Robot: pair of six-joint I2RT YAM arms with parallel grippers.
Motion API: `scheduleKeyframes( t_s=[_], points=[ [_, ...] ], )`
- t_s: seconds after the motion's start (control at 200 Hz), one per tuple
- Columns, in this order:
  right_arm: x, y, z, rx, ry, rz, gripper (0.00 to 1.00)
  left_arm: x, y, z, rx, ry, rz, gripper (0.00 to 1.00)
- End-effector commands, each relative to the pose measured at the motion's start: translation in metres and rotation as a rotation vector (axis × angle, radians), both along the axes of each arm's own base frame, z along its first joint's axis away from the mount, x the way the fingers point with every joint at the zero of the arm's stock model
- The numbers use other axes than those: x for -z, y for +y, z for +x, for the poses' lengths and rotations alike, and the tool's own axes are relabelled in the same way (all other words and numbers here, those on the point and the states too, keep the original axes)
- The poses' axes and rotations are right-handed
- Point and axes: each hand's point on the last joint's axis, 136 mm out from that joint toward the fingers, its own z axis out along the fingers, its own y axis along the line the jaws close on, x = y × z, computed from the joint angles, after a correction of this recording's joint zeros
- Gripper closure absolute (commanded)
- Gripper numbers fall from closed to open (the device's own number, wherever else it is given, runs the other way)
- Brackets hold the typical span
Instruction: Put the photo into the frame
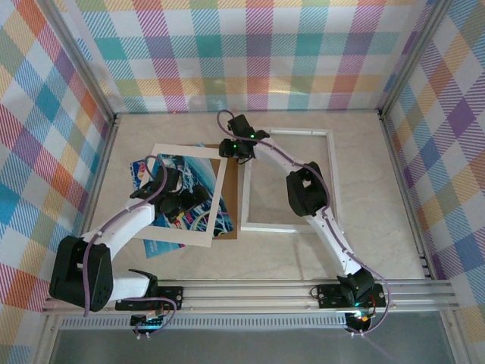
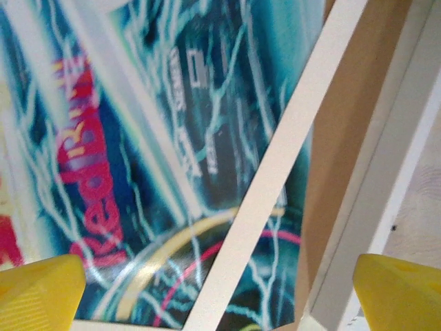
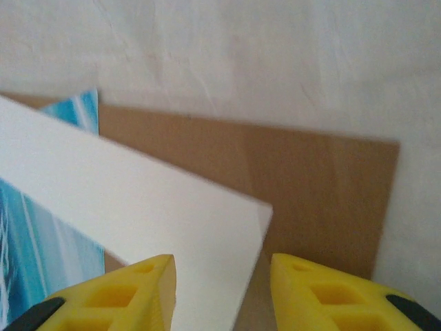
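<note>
The photo [image 1: 193, 186], blue and teal with red patches, lies left of centre under a cream mat border [image 1: 217, 199], on a brown backing board [image 1: 233, 227]. The white frame [image 1: 333, 176] lies flat to its right. My left gripper [image 1: 184, 203] hovers open just above the photo [image 2: 172, 103], its yellow fingertips [image 2: 41, 293] wide apart; a mat strip [image 2: 275, 172] crosses below it. My right gripper [image 1: 227, 150] is at the mat's far right corner. Its jaws are open and straddle that mat corner [image 3: 138, 200], with a gap at the right finger [image 3: 324, 293].
The brown board [image 3: 310, 186] shows beyond the mat corner, with bare pale table [image 3: 241, 55] behind it. The frame's edge [image 2: 393, 158] runs close to the right of the left gripper. Plaid walls [image 1: 45, 136] enclose the table on three sides.
</note>
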Motion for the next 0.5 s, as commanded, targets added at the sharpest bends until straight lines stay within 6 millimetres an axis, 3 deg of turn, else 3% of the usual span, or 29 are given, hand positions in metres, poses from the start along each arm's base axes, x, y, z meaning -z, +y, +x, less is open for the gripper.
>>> scheduleKeyframes(
  t_s=[0.0,0.11,0.245,0.325,0.415,0.495],
  points=[
    [-0.061,-0.009,-0.044,-0.065,0.064,0.016,0.57,0.017,0.005,-0.021,0.009,0.070,0.018,0.00],
    [-0.068,-0.015,-0.090,-0.089,0.099,0.005,0.57,0.025,0.007,-0.022,-0.008,0.070,0.018,0.00],
    [-0.062,-0.025,-0.147,-0.107,0.182,-0.006,0.59,0.032,0.010,-0.023,-0.014,0.087,0.034,0.00],
    [-0.057,-0.018,-0.178,-0.136,0.239,0.012,0.61,0.035,0.011,-0.025,-0.016,0.093,0.041,0.00],
    [-0.048,-0.005,-0.199,-0.164,0.282,0.023,0.62,0.039,0.011,-0.027,-0.020,0.095,0.035,0.00],
    [-0.040,0.008,-0.206,-0.165,0.303,0.038,0.63,0.045,0.011,-0.031,-0.023,0.104,0.028,0.00]
  ],
)
